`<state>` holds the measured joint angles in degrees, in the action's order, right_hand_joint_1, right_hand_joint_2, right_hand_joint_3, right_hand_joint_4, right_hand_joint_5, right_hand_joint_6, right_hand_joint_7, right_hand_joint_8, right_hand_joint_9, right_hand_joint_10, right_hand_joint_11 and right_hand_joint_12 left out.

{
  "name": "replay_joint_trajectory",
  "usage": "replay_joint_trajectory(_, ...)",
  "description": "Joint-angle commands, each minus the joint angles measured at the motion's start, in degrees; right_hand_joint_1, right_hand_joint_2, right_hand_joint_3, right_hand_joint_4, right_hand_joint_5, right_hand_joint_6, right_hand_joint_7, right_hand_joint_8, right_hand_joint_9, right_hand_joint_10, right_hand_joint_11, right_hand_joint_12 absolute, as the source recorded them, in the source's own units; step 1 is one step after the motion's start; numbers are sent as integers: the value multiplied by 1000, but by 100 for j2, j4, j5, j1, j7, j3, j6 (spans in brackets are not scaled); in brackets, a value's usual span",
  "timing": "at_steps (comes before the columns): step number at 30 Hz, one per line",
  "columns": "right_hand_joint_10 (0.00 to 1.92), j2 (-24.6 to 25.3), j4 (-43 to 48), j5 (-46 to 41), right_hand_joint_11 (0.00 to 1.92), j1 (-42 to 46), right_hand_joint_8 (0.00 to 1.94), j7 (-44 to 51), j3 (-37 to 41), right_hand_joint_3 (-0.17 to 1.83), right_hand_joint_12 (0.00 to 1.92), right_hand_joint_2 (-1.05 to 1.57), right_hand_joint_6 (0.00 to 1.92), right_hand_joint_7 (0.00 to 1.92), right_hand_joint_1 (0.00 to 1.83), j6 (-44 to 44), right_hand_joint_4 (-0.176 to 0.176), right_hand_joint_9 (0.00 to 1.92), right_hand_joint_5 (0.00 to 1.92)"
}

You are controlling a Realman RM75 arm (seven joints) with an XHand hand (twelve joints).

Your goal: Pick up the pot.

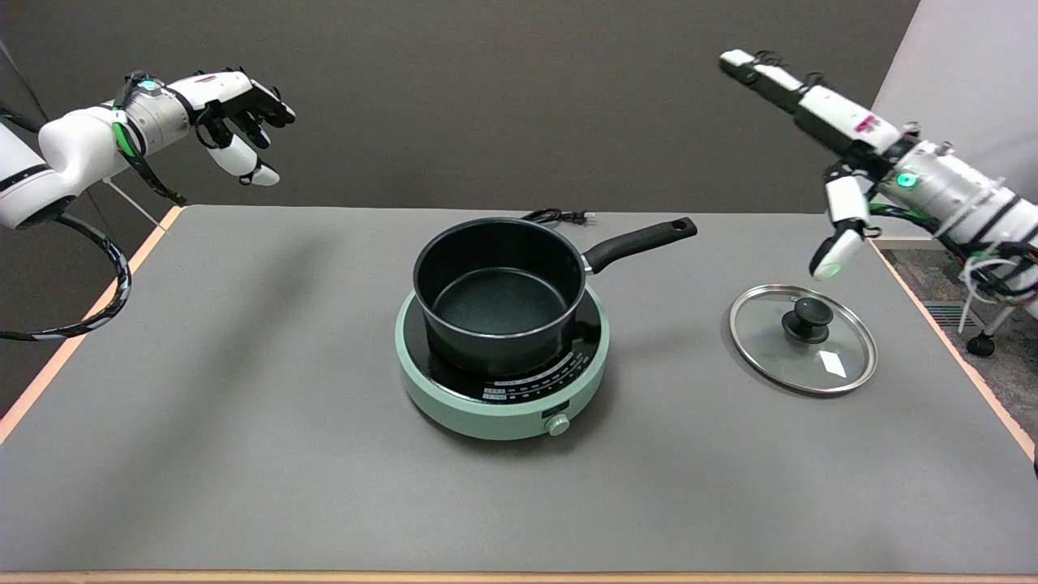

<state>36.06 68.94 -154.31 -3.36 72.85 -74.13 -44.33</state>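
Head view: right hand (819,122) up in the air, fingers spread and stretched out flat, holding nothing, well apart from everything on the table (243,405). Down and to its left, black pot (499,296) seated on the green induction cooker (503,381), lid off, handle (641,241) angled out toward the hand's side, probably for an easy grip; just below the hand, glass lid (803,338) flat, knob up. Cooker panel markings too small to read.
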Motion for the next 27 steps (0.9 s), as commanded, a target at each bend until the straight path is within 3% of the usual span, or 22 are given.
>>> replay_joint_trajectory(1,0,-886,1387,2149,0,-1132,0,281,-2347,843,0,-992,0,0,1317,2357,-142,0,0)
replay_joint_trajectory(2,0,-886,1490,2324,0,-1137,0,275,-2404,855,0,-1001,0,0,1299,2564,-162,0,0)
replay_joint_trajectory(3,0,-886,1586,2419,0,-1137,0,267,-2428,857,0,-1007,0,0,1302,2716,-155,0,0)
replay_joint_trajectory(4,0,-883,1725,2503,0,-1134,0,235,-2454,863,0,-1016,0,0,1307,2904,-144,0,0)
replay_joint_trajectory(5,7,-878,1831,2527,7,-1129,7,186,-2454,884,7,-1030,7,7,1315,3009,-103,7,7)
replay_joint_trajectory(6,11,-878,1917,2538,11,-1126,11,102,-2454,902,11,-1035,11,11,1315,3076,-88,11,11)
replay_joint_trajectory(10,19,-878,2385,2711,19,-1020,19,-260,-2454,924,19,-1047,19,19,1307,3445,-58,19,19)
replay_joint_trajectory(17,21,-862,2957,3291,21,-861,21,-858,-2860,917,21,-1047,21,21,1296,4466,-97,21,21)
replay_joint_trajectory(27,31,-589,3141,3150,31,-1299,31,-941,-4039,809,31,-1047,31,31,1320,5670,-130,31,31)
